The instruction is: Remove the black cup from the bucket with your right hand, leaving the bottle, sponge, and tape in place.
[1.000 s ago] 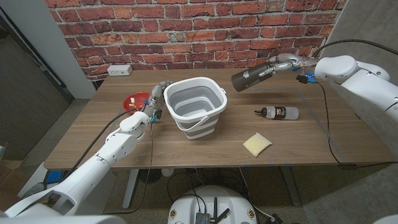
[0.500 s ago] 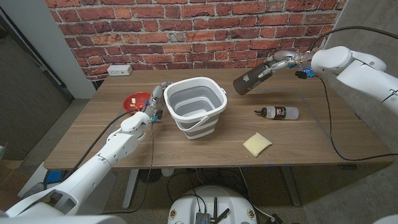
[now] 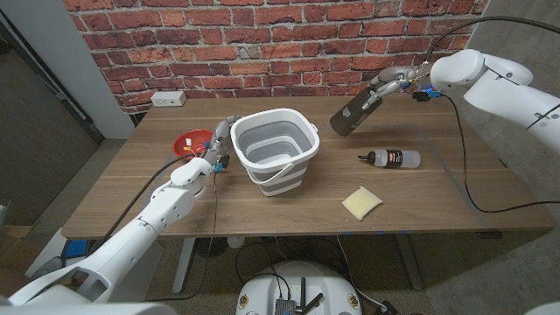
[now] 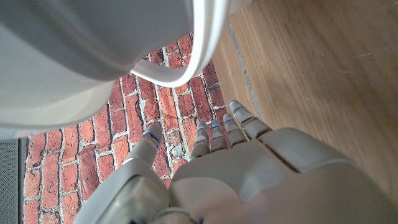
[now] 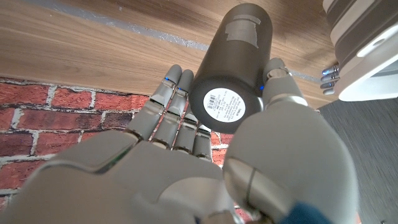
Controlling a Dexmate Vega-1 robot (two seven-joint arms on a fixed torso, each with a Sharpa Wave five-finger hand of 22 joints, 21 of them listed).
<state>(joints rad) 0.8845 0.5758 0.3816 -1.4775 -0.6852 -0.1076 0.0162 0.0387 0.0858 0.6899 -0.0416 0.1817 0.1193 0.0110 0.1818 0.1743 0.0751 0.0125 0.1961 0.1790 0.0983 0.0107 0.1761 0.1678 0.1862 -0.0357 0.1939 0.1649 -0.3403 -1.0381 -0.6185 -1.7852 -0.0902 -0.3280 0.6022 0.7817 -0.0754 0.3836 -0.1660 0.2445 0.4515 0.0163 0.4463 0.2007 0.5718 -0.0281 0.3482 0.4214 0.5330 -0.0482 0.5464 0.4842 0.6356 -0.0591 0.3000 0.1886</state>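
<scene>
While my right hand (image 3: 391,85) holds the black cylindrical cup (image 3: 351,111) in the air, above the wooden desk (image 3: 289,201) and well to the side of the white collapsible plastic bucket (image 3: 275,147), I judge how this cup handles. It looks stiff and light, with a smooth matte wall that could slip. In the right wrist view my fingers (image 5: 177,106) lie along one side and the thumb presses the other, near the bottom where a white barcode label (image 5: 226,104) sits. The cup is tilted, its mouth pointing down and away from me. I think the grip near the base is less sure than one around the middle, so I would keep the squeeze firm and even.

The small clear bottle with black cap (image 3: 391,158) and the yellow sponge (image 3: 361,203) lie on the desk, apart from the bucket. My left hand (image 3: 219,144) stands just beside the bucket wall, holding nothing, fingers apart. Near it is a red round bowl (image 3: 189,140).
</scene>
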